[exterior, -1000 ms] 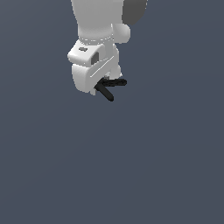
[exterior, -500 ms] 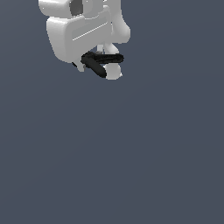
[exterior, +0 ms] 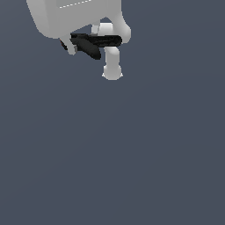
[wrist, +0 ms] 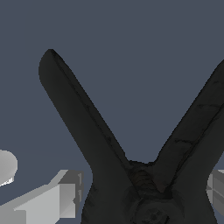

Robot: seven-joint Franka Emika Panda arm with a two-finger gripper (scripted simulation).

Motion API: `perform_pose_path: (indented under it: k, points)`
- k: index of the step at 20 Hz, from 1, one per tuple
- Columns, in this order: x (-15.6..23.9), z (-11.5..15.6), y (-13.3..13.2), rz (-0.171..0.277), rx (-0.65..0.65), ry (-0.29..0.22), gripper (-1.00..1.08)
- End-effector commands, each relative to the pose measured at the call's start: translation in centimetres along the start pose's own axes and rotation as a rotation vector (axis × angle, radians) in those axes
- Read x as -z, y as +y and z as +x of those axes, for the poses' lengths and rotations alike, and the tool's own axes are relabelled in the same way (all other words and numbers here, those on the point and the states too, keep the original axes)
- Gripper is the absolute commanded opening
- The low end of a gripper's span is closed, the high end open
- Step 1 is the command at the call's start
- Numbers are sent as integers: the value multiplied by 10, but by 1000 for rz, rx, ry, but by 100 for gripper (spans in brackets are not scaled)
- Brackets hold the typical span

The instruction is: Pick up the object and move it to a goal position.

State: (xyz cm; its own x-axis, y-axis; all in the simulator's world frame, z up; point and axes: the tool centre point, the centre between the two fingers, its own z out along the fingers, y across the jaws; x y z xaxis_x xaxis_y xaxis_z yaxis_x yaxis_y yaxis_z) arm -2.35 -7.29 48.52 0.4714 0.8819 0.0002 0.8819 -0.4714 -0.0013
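The object is a small black spring clamp with two splayed handles, held high near the top of the exterior view. My white gripper is shut on it at its pivot end, and the handles stick out toward the exterior view's right. In the wrist view the two black handles fan out from the pivot, with a grey-white finger pressed against each side. The gripper closes around the pivot. The clamp's red-orange tip is hidden.
A white rounded post-like part shows just below and behind the clamp in the exterior view; a white rounded shape shows at the edge of the wrist view. The rest is plain dark grey-blue ground.
The gripper has risen with the clamp held in it, shifting up and slightly toward the exterior view's left, and it looks larger. The grip on the clamp is unchanged.
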Motion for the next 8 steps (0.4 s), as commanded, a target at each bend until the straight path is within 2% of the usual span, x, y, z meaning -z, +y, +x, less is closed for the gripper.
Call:
perform_pose_path:
  k: [1,8]
  points:
    - [8,-1,2,-1,0,0,-100]
    - [14,-1,4,-1,0,0,-100]
